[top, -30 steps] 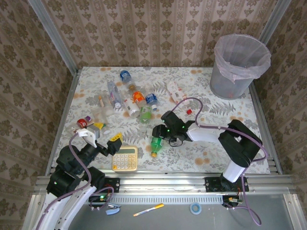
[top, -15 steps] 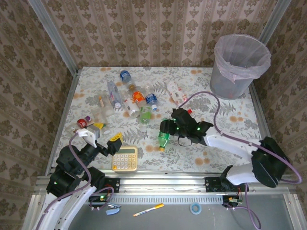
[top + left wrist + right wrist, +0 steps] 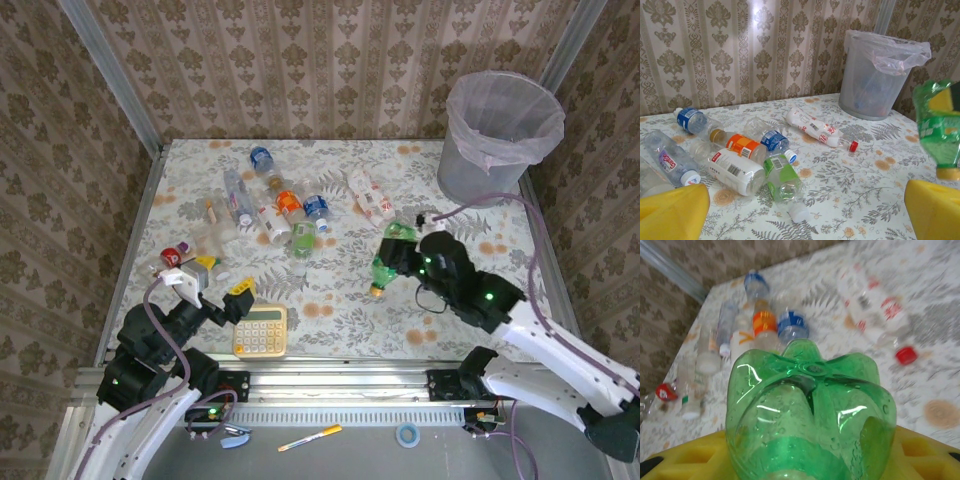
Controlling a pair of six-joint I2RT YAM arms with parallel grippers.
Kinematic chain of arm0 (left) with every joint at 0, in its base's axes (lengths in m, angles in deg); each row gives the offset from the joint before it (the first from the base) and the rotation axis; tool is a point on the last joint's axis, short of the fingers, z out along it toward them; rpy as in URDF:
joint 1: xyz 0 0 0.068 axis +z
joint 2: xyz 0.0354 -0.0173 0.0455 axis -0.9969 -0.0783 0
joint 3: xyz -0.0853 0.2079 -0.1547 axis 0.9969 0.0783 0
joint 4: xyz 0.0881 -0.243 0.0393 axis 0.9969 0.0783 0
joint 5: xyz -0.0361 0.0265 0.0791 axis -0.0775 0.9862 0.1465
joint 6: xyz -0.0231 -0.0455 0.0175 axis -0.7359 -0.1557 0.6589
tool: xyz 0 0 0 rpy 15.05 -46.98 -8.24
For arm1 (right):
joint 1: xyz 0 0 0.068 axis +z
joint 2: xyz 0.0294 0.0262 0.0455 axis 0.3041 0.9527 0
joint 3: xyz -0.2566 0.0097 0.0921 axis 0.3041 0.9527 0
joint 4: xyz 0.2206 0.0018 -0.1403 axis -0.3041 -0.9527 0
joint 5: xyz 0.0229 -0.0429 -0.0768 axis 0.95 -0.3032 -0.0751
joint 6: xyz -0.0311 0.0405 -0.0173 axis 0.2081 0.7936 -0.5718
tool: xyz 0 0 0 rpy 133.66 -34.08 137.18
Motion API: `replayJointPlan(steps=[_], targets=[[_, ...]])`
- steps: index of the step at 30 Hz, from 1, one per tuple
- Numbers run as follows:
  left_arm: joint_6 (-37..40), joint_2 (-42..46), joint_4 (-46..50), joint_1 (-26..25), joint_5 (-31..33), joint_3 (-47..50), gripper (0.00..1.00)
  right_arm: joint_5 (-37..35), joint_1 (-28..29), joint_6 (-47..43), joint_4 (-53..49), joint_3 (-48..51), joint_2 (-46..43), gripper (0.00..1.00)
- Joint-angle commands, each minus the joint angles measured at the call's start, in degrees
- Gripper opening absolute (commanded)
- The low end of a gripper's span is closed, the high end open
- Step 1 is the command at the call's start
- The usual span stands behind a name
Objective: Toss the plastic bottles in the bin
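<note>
The right gripper [image 3: 400, 256] is clamped on a green, clear plastic bottle [image 3: 386, 262], its yellow fingers pressing either side of the body. In the left wrist view the green bottle [image 3: 938, 125] hangs off the floral-patterned table [image 3: 450, 320], lobed base up and yellowish cap down. In the right wrist view its base [image 3: 810, 405] faces the lens. It is held right of centre above the table, between the pile of bottles and the round grey bin with a pinkish-white bag liner [image 3: 482, 172], well short of the bin. The bin stands in the far right corner against the wallpapered wall.

The left gripper [image 3: 210, 286] is held up at the near left with its yellow fingers [image 3: 671, 214] spread wide, gripping nothing. Just beside it on the right lies a yellow calculator [image 3: 261, 330].

The other small plastic bottles [image 3: 282, 208] lie on their sides in a loose scatter across the far left and middle of the table: clear ones with blue, orange, red and green labels. One white bottle with a red label and red cap [image 3: 818, 131] lies a little apart from them, towards the bin
</note>
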Motion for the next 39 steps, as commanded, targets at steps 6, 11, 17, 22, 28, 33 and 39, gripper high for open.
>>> replayJointPlan(steps=[6, 11, 17, 22, 28, 33, 39], targets=[[-2.89, -4.59, -2.74, -0.36, -0.55, -1.41, 1.0, -8.31, -6.72, -10.71, -6.17, -6.0, -9.74, 0.42], [-3.34, -11.63, -6.58, -0.45, -1.27, -4.77, 1.0, -13.8, -8.11, -16.73, -2.7, -8.37, -12.0, 0.42], [-2.28, -20.79, -17.62, -0.8, -3.02, -6.44, 1.0, -16.1, -9.26, -24.53, 6.39, -11.6, -9.72, 0.41], [0.83, -29.11, -25.98, -2.14, -4.42, -8.9, 1.0, -16.91, -10.84, -34.16, 14.27, -16.6, -4.52, 0.41], [4.0, -33.75, -31.23, -4.79, -4.63, -11.17, 1.0, -13.07, -14.97, -45.45, 29.42, -19.91, 0.57, 0.39], [5.38, -34.07, -32.1, -5.24, -2.95, -12.09, 1.0, -7.54, -18.64, -52.93, 38.58, -23.1, 4.5, 0.37], [6.02, -34.18, -32.7, -5.37, -3.55, -12.31, 1.0, -0.81, -23.34, -54.15, 44.05, -25.8, 7.62, 0.37]])
